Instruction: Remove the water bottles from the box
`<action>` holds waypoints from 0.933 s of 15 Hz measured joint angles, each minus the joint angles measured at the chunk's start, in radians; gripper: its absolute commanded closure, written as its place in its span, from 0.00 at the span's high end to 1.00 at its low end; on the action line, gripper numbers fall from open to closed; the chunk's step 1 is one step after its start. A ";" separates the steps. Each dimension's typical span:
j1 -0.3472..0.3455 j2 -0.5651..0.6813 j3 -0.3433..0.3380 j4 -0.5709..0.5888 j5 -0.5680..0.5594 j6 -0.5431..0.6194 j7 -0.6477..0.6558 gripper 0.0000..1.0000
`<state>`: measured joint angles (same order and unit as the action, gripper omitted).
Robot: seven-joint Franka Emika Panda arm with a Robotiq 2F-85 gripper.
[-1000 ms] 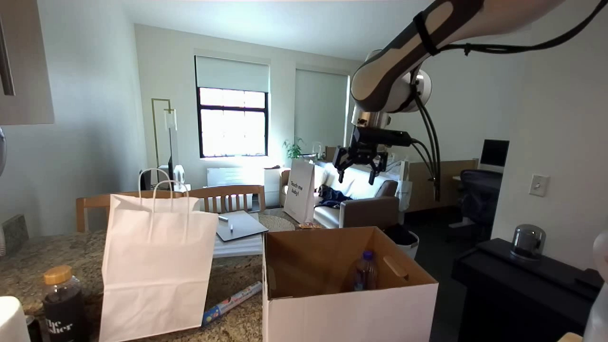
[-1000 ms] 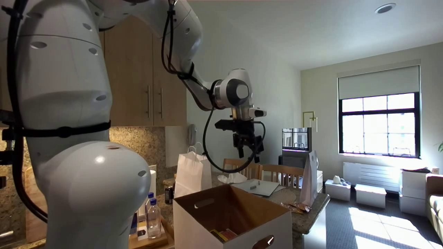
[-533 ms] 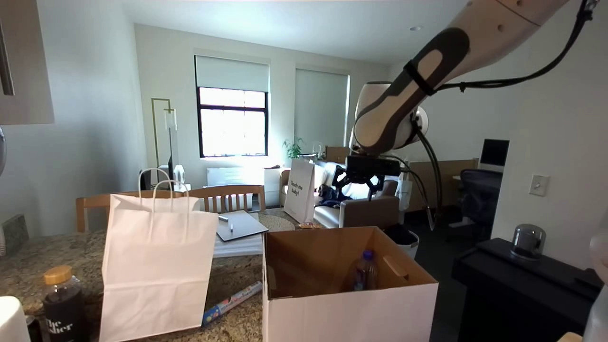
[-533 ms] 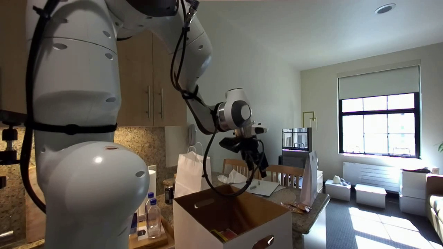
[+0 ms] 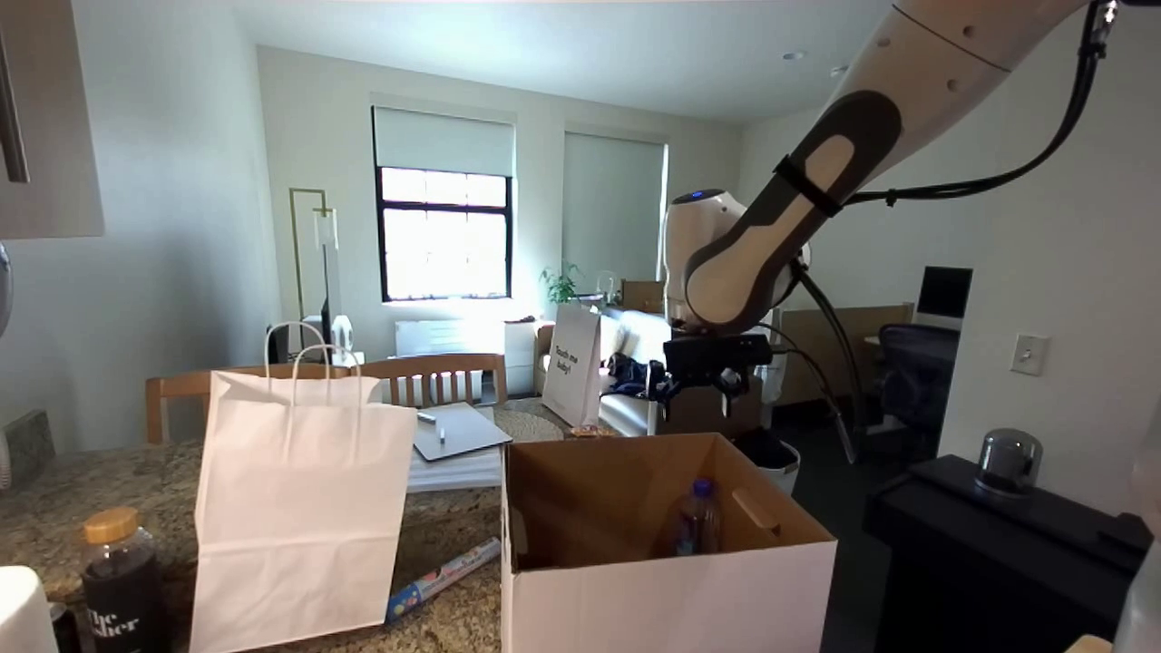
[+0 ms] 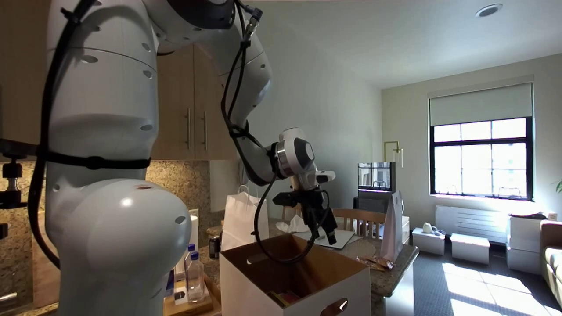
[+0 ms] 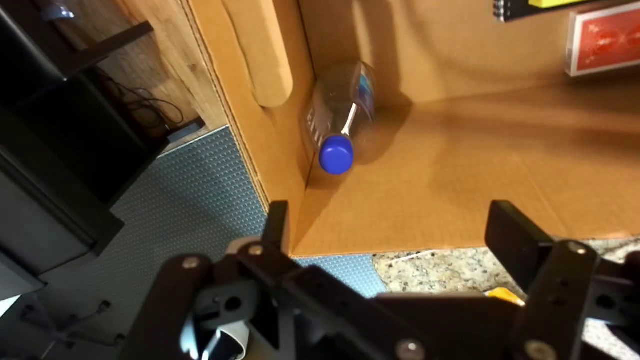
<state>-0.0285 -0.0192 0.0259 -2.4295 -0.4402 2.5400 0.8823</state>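
The box (image 5: 667, 599), pale outside and brown inside, stands at the counter's end in both exterior views. Inside it a clear water bottle (image 7: 345, 100) with a blue cap leans in a corner by the handle-hole wall; an exterior view shows this bottle (image 5: 697, 526) too. My gripper (image 5: 697, 410) hangs just above the box's far rim, pointing down. In the wrist view the gripper (image 7: 390, 215) is open with nothing between its fingers, the bottle beyond and toward the left finger, apart from both. Two more capped bottles (image 6: 194, 278) stand outside the box.
In the box also lie a red card pack (image 7: 607, 40) and a black-and-yellow notebook (image 7: 545, 4). A white paper bag (image 5: 299, 517) and a printed tube (image 5: 444, 579) are beside it on granite. The outside bottles stand on a wooden tray (image 6: 193, 310). Behind lies a laptop (image 5: 460, 430).
My gripper has come down toward the box's far rim and tilted somewhat, its jaws staying open. The bottle and the box have not moved.
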 measured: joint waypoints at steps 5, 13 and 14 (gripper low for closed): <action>0.020 0.020 0.003 0.001 -0.086 -0.075 -0.003 1.00; 0.079 0.125 0.005 0.051 -0.421 -0.010 0.062 1.00; 0.084 0.141 0.005 0.057 -0.430 -0.023 0.062 1.00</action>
<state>0.0555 0.1220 0.0307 -2.3726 -0.8706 2.5165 0.9443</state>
